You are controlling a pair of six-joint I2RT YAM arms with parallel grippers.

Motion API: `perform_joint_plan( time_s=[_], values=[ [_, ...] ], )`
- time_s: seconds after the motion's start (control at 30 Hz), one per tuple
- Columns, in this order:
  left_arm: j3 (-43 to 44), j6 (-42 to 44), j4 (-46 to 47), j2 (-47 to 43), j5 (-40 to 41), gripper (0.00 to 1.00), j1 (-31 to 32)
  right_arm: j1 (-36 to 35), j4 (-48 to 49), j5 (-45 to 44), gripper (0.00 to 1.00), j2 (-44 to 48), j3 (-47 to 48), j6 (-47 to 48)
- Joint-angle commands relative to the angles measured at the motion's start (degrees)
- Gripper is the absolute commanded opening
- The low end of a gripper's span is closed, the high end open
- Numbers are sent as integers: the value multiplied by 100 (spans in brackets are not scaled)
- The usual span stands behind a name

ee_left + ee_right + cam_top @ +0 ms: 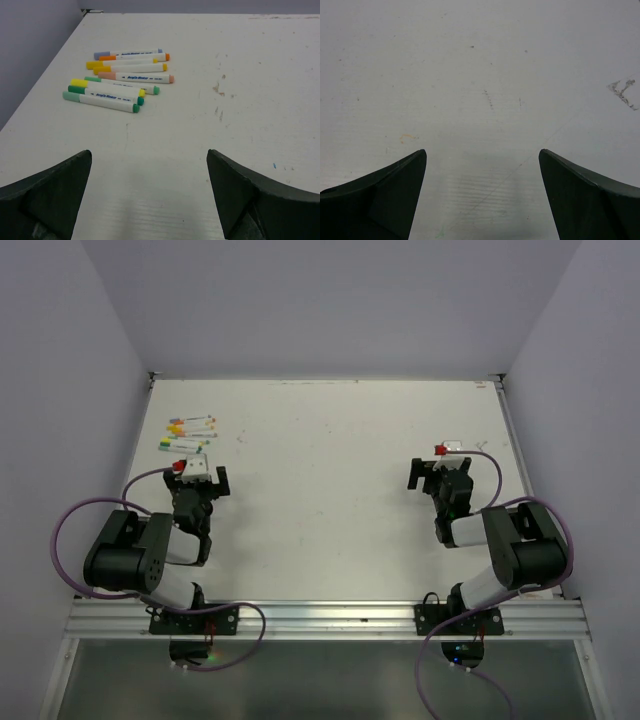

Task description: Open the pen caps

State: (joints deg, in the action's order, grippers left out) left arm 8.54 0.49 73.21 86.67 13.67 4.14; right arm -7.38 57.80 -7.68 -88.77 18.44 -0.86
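Observation:
Several pens (122,75) lie side by side in a loose cluster on the white table at the far left; they also show in the top view (190,432). Each has a white body with a coloured cap on one end, among them a mint green cap (74,95), a yellow cap (79,82) and a blue-grey cap (102,54). My left gripper (195,478) is open and empty, just short of the pens; in the left wrist view (149,160) they lie ahead and to the left. My right gripper (440,468) is open and empty over bare table at the right (482,155).
The table (330,460) is walled by pale panels at the back and both sides. Small scuff marks (218,89) dot the surface. A metal rail (330,615) runs along the near edge by the arm bases.

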Motion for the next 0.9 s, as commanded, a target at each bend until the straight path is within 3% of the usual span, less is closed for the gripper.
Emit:
perform_joint_plan(
  time_s=[0.0, 0.33, 0.43, 0.5, 0.63, 0.73, 0.87],
  values=[
    [78, -5, 440, -45, 13, 100, -10, 8, 205, 74, 99, 9, 116, 42],
    [-212, -287, 607, -493, 347, 100, -54, 8, 249, -4, 99, 27, 90, 51],
    [-308, -330, 388, -941, 469, 100, -54, -27, 390, -31, 99, 394, -112, 42],
    [-379, -357, 221, -1396, 592, 100, -45, -36, -39, -67, 99, 982, -139, 51],
    [-107, -1093, -1103, -2443, 1443, 100, -36, -53, -1032, 144, 99, 1853, -68, -97],
    [454, -2006, -3225, -3006, 2173, 100, -36, -88, -1919, -48, 99, 2521, -25, -562],
    [1333, -3519, -5502, -3218, 2869, 100, -45, -97, -3971, -356, 99, 3032, 606, -1292]
  ],
)
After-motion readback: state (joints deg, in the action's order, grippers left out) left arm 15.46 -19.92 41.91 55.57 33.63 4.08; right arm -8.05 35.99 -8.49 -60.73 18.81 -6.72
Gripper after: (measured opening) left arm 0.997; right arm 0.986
